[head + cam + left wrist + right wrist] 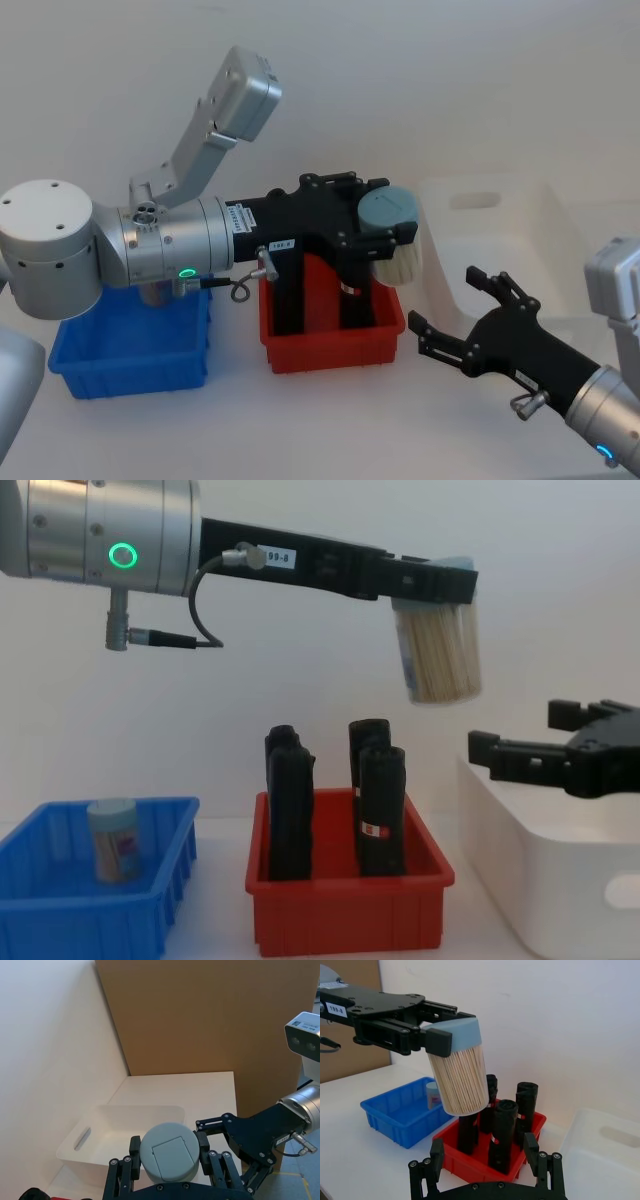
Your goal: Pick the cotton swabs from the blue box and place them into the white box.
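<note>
Left gripper (425,585) is clenched on one tub of cotton swabs (438,660), pinching it at the pale blue lid. The tub hangs high in the air with the lid on top, the long axis close to vertical and the base tipped a little toward the robot's right.

Key relation: the held tub sits above the right end of the red bin (335,350), over the black blocks (380,810). The white box (570,880) lies to its right and well below it. In the chest view the tub's base hangs clear above the box's level and mostly left of it, so it looks to be beside the box, not over the opening. Depth is hard to call.

Judgement: the next move is a handover of the tub to the right gripper, in the air. Dropping from this height risks the tub clipping the rim.

Right gripper (465,310) hovers spread wide and empty, in front of the white box near its left wall — close to the tub, ready to take it.

A second tub (113,838) stands upright in the blue box (130,370). The left arm is the nearer one for it.
</note>
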Tool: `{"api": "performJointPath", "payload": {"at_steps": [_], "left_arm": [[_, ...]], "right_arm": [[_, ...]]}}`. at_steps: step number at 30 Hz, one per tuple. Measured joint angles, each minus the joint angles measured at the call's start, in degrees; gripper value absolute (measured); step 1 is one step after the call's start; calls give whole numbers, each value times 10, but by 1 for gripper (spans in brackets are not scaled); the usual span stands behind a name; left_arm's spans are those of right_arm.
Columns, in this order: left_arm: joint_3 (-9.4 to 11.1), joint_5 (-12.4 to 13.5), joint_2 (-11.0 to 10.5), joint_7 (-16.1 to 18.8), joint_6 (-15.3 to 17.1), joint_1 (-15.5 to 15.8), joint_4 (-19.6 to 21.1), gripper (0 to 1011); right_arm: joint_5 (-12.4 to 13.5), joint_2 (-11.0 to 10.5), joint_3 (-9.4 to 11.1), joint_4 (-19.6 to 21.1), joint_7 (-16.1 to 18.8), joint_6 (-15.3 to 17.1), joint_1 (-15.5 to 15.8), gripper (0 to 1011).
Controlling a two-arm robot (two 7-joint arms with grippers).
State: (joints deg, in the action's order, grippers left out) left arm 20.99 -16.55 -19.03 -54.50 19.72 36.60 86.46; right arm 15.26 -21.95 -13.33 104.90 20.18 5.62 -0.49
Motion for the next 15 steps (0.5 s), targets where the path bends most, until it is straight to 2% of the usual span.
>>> {"api": "performJointPath", "payload": {"at_steps": [15], "left_arm": [[0, 0, 0, -1, 0, 1, 0, 673]], "right_arm": [[-7, 12, -4, -5, 40, 5, -36, 1002]]}}
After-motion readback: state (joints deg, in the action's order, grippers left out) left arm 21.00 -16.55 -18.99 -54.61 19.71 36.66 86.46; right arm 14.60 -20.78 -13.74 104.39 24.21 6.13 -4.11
